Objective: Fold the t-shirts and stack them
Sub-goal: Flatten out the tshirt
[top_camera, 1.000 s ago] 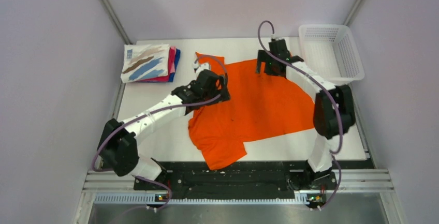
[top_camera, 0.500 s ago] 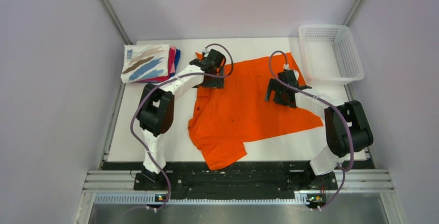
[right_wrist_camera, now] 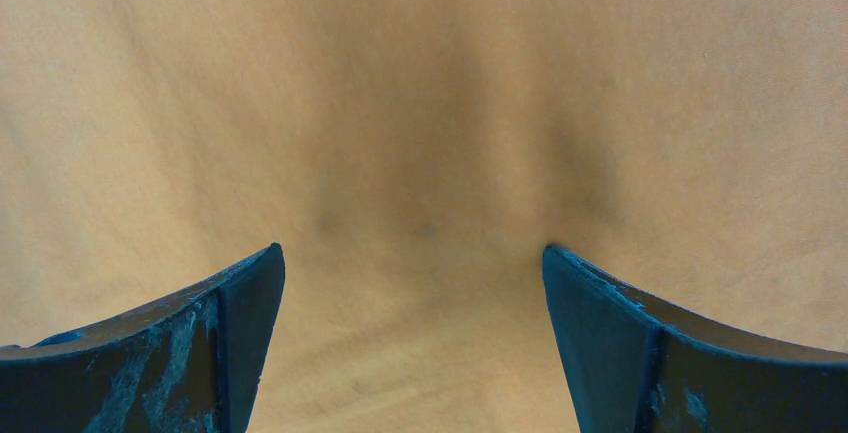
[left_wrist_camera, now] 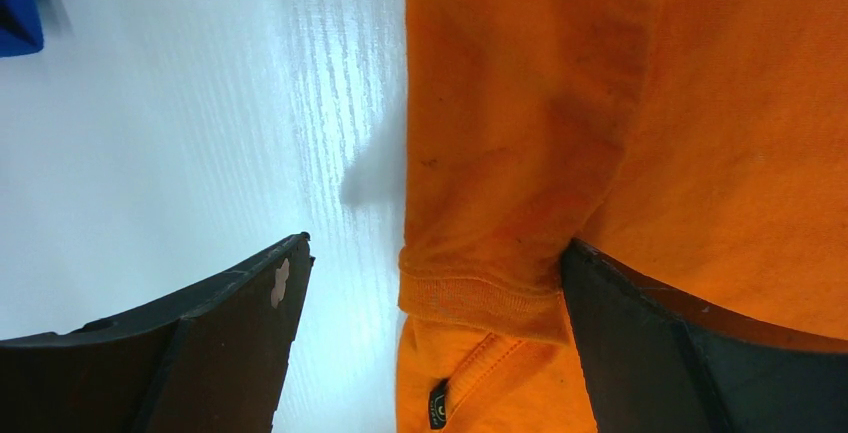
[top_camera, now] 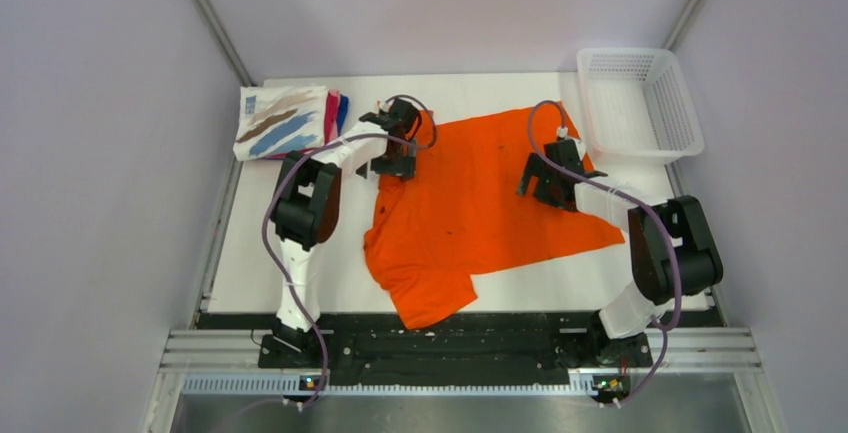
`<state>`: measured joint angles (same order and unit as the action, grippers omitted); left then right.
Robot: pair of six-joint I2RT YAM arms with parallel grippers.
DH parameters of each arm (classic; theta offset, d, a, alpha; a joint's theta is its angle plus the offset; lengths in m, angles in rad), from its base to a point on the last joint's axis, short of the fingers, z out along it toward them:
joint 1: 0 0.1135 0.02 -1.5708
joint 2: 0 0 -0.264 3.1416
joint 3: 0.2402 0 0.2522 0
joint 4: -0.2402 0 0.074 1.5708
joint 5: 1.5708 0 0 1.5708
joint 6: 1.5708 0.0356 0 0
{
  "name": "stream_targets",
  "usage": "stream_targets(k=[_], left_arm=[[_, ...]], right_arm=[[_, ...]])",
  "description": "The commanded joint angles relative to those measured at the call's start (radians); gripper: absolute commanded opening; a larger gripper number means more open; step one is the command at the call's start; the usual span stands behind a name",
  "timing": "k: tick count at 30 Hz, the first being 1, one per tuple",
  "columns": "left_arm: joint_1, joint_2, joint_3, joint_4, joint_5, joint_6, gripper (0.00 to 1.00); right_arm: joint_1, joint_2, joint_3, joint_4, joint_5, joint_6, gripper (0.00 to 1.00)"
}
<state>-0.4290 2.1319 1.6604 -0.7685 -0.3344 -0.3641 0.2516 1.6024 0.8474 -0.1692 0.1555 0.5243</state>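
Note:
The orange t-shirt [top_camera: 480,208] lies spread on the white table [top_camera: 260,253], one sleeve toward the near edge. My left gripper [top_camera: 393,153] is open at the shirt's far-left edge. In the left wrist view [left_wrist_camera: 430,253] its fingers straddle the ribbed collar [left_wrist_camera: 480,303], one finger over bare table, the other on the cloth. My right gripper [top_camera: 550,181] is open and hangs over the shirt's right half. The right wrist view [right_wrist_camera: 412,253] shows only cloth between the fingers. The folded stack [top_camera: 290,121] sits far left: the brush-stroke print tee on top, pink and blue ones below.
A white mesh basket [top_camera: 640,103] stands at the far right corner. Grey walls and metal frame posts close in the table on three sides. The arm bases and a black rail run along the near edge.
My left arm came down from over the shirt's left part to its far-left collar edge. My right gripper came back from the shirt's far edge toward its right half. The shirt's top right part now lies flat.

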Motion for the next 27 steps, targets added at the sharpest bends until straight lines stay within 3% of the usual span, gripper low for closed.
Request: stream_targets(k=[1,7,10,17,24,27], left_arm=[[0.057,-0.042,-0.020,-0.013,-0.064,0.008,0.99],[0.242,-0.109,-0.032,-0.047,-0.151,-0.056,0.99],[0.297,-0.153,0.001,-0.064,-0.115,-0.068,0.99],[0.293,-0.294,-0.044,-0.018,0.125,-0.089,0.99],[0.207,-0.454,-0.247,0.155,0.420,-0.116,0.99],[0.176,-0.466,-0.319,0.235,0.484,-0.157,0.99]], right_arm=[[-0.015,-0.011,-0.022,0.007,-0.004,0.010,0.99],[-0.024,-0.010,-0.026,-0.003,-0.006,0.014,0.99],[-0.025,-0.010,-0.025,0.001,-0.016,0.014,0.99],[-0.024,-0.014,-0.024,0.015,-0.044,0.012,0.99],[-0.024,-0.044,0.017,0.031,-0.104,0.005,0.99],[-0.023,-0.052,0.051,0.043,-0.107,-0.004,0.99]])
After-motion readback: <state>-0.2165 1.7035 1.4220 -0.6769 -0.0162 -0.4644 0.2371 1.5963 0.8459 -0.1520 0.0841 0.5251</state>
